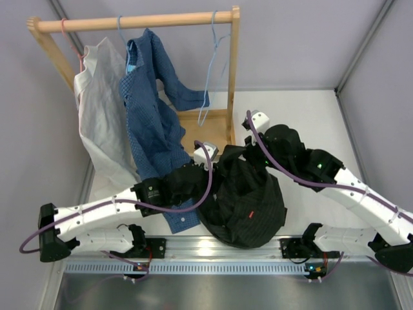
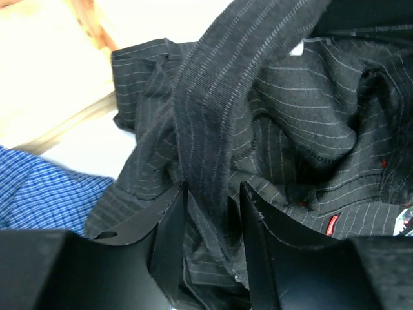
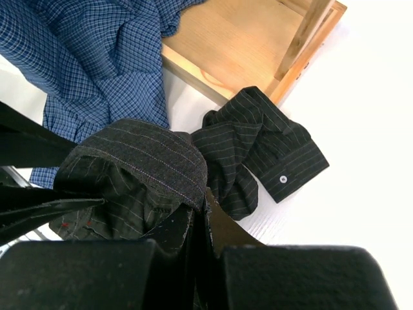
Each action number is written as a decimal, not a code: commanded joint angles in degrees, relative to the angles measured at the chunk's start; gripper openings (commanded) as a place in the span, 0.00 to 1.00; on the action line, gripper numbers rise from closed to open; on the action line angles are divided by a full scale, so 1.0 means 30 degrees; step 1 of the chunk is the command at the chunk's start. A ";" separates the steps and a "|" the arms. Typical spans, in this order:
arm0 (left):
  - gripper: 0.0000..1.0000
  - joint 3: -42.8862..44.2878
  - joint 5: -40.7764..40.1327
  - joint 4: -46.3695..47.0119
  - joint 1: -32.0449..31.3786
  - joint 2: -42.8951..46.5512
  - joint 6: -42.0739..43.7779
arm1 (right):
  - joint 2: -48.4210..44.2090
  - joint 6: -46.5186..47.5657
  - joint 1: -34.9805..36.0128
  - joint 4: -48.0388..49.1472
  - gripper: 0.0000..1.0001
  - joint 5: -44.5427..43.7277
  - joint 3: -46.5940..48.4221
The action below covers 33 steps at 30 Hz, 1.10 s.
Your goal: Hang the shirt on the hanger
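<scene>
The black pinstriped shirt (image 1: 245, 200) lies bunched on the table between the two arms, its red tag facing up. My left gripper (image 1: 216, 155) sits at its upper left edge. In the left wrist view the left gripper (image 2: 213, 190) is open, and a thick band of the shirt (image 2: 213, 116) runs between its fingers. My right gripper (image 3: 200, 200) is shut on a folded edge of the shirt (image 3: 129, 168); a buttoned cuff (image 3: 284, 161) rests on the table beyond it. The light-blue hanger (image 1: 208, 84) hangs bare from the rack's rod, behind both grippers.
A wooden rack (image 1: 135, 22) stands at the back, its base board (image 3: 239, 45) just beyond the black shirt. A white shirt (image 1: 100, 110) and a blue checked shirt (image 1: 151, 123) hang from it, the blue one trailing onto the table by my left arm.
</scene>
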<state>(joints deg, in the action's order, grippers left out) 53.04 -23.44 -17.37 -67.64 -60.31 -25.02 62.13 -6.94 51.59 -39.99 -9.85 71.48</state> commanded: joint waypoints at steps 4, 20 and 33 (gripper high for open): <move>0.28 -0.1038 0.0578 0.3122 -0.0072 -0.0577 0.0398 | -0.0289 -0.0528 0.0380 0.0086 0.01 -0.0441 0.1017; 0.00 -0.4551 -0.3464 0.3357 -0.0072 0.2261 -0.2615 | -0.0822 -0.2576 0.0380 0.2841 0.98 0.0415 0.1012; 0.00 -0.7161 -0.4140 0.3562 -0.0072 0.4226 -0.6221 | 0.8024 -0.4339 0.0380 0.3192 0.98 -0.4420 1.2017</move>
<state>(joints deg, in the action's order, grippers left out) 32.42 -34.30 -9.74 -67.66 -48.12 -40.16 80.86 -19.35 51.77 -33.36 -18.44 99.63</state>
